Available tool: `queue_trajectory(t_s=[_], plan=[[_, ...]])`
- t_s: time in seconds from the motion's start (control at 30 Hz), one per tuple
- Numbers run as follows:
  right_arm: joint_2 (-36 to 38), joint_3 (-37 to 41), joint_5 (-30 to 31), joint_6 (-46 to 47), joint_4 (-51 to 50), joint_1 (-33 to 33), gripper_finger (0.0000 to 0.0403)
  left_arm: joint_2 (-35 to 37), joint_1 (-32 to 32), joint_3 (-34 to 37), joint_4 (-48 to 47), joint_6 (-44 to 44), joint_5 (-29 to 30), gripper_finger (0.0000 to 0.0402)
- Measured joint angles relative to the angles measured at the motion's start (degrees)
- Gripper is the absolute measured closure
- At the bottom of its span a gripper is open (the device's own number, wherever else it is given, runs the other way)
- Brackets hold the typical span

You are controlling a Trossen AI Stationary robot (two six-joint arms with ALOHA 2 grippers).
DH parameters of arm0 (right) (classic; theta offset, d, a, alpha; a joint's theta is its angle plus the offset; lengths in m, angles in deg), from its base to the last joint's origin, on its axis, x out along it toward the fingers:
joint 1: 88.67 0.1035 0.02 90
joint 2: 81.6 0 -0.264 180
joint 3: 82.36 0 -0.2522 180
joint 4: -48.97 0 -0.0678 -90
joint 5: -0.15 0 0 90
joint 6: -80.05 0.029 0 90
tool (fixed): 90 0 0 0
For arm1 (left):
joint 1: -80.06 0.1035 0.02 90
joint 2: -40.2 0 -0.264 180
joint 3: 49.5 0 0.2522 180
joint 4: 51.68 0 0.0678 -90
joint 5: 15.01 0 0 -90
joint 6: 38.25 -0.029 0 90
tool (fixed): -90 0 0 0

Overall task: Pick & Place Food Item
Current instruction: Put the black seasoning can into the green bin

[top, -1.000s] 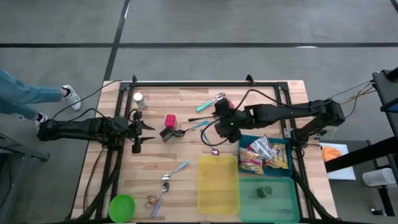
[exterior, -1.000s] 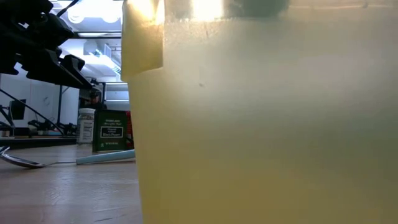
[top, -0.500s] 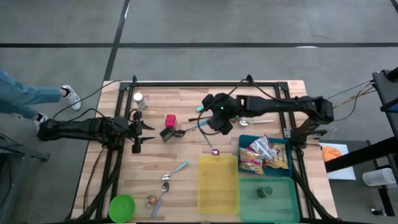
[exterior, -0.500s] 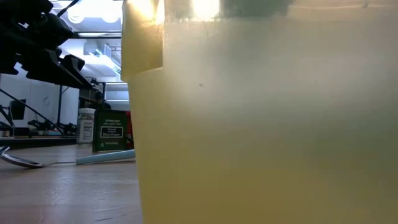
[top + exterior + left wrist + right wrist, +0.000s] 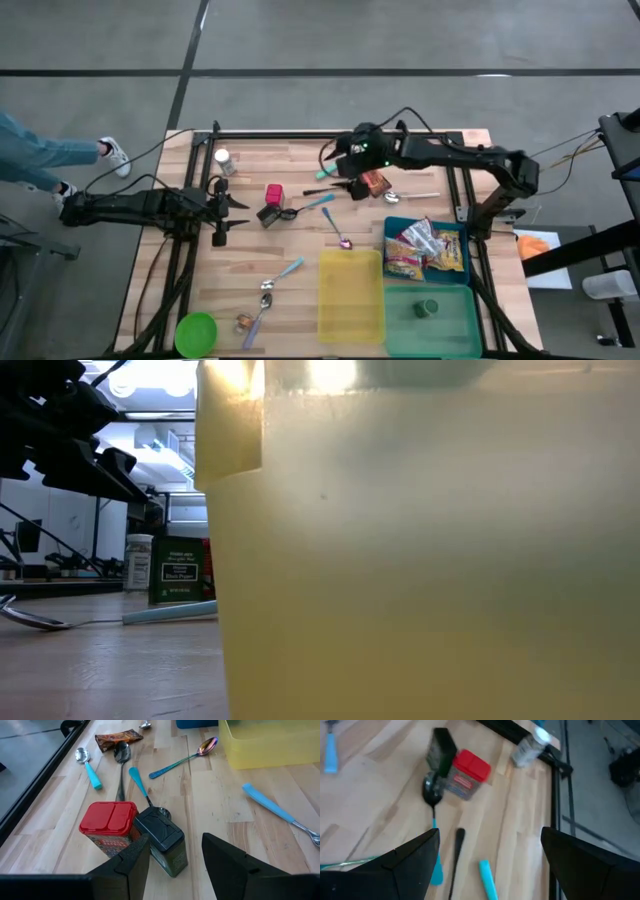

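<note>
A brown snack packet (image 5: 372, 183) lies flat on the wood near the table's far edge, also seen in the left wrist view (image 5: 117, 737). My right gripper (image 5: 347, 178) hangs open above the table just left of it, touching nothing; its wrist view (image 5: 490, 865) looks past the fingers at a red-lidded tin (image 5: 467, 772) and a dark-lidded tin (image 5: 442, 750). My left gripper (image 5: 222, 205) waits open at the table's left, the dark-lidded tin (image 5: 162, 840) lying just ahead of its fingers.
Several spoons lie about mid-table (image 5: 340, 230). A white shaker (image 5: 223, 160) stands far left. A yellow bin (image 5: 350, 293), a blue bin (image 5: 392, 228) with snack bags and a green bin (image 5: 450, 320) sit at the near right. A green bowl (image 5: 196, 332) is near left.
My right gripper has swung from beside the blue bin's far left corner toward the table's far edge, rolling as it went, and stays open. The left arm has kept still.
</note>
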Motion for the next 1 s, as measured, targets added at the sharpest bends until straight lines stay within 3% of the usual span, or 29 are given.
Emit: queue_trajectory(t_s=[0.1,0.37,0.57,1.0], plan=[[1.7,2.9,-0.3,1.2,4.2,-1.4,0.0058,0.0,0.0,0.0,0.0,0.0,0.0,0.022],[9.1,17.4,-3.0,5.7,30.0,-4.1,0.0058,0.0,0.0,0.0,0.0,0.0,0.0,0.022],[15.5,27.9,-3.1,9.2,42.9,-4.6,0.0058,0.0,0.0,0.0,0.0,0.0,0.0,0.022],[23.5,35.0,-2.1,15.2,43.3,-4.7,0.0058,0.0,0.0,0.0,0.0,0.0,0.0,0.022]])
